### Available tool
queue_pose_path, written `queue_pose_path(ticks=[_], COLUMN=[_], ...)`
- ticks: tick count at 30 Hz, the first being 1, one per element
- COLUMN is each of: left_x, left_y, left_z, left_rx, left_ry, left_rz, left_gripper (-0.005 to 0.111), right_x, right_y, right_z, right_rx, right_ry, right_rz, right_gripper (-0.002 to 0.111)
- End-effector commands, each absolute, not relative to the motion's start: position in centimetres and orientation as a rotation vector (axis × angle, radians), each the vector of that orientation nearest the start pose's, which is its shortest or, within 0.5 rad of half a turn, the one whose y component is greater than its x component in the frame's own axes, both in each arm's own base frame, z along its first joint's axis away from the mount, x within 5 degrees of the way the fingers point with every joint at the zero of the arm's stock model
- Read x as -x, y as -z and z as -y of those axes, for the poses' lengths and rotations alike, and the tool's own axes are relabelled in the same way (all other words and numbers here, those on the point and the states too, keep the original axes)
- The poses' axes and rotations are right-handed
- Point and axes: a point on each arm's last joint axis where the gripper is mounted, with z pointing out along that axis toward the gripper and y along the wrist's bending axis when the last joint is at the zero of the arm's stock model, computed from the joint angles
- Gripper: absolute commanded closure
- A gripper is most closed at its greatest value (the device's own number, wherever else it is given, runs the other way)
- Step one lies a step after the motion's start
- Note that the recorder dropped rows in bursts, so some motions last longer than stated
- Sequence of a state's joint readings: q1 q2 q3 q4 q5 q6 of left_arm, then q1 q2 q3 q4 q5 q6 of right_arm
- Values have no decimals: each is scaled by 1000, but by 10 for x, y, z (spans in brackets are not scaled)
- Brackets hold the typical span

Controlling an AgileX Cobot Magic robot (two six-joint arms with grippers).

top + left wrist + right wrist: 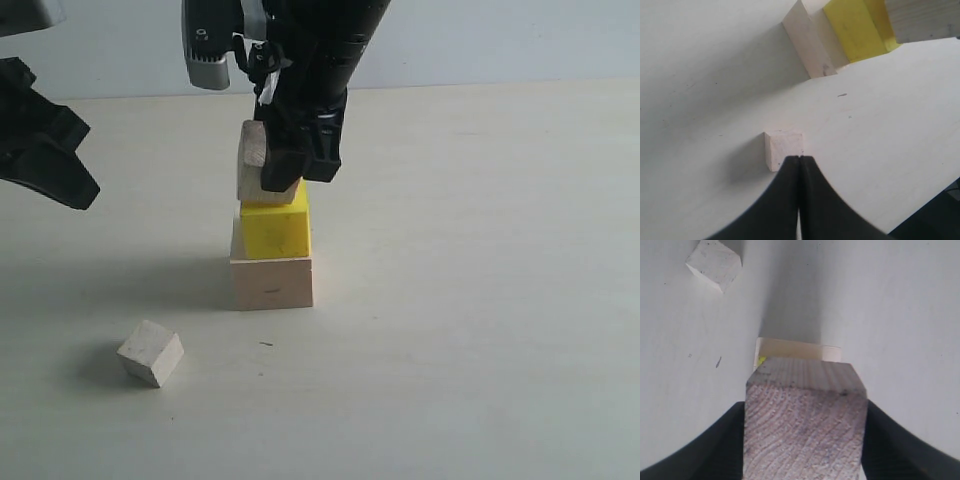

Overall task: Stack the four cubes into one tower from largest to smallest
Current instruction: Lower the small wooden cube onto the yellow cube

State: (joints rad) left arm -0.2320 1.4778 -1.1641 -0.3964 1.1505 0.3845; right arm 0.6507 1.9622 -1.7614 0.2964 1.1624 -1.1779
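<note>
Risk is judged to lie mainly at the stack, though it begins at the left. The left jaws are seen pressed together with nothing between them, raised off the bench, and the smallest whitish wooden cube lies loose on the bench below them. If they were lowered clenched as they are, that cube could be knocked aside rather than picked up. Further right, the yellow cube is seated on the large pale wooden cube. Over it the tan wooden cube is clamped between the right jaws. It appears tilted and set toward the left edge of the yellow face, and whether it already touches that face cannot be told. If it were released in that attitude, it could be expected to land on an edge, rock and slide off. The yellow cube could also be pushed out of line by any sideways pressure, and no level seat would then be left for the last cube. The bench is pale, matt and faintly marked, and little grip can be assumed of it. Only a plain light wall is shown behind it.
</note>
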Motion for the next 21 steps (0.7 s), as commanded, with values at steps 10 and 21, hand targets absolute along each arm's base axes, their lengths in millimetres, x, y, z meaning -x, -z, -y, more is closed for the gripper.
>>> queue_pose_path(ticks=[10,21], left_x=[-265,-265], left_y=[-290,-290], left_z=[96,96], left_rx=[-691,-694], left_ry=[540,540], left_rz=[-2794,-2793], left_gripper=[107,107], right_x=[-322,-323], right_y=[-280,-281], right_z=[-273,-274], right_rx=[2117,2124], right_ry=[-254,-255], right_rz=[-1791,-1756], right_gripper=[108,73])
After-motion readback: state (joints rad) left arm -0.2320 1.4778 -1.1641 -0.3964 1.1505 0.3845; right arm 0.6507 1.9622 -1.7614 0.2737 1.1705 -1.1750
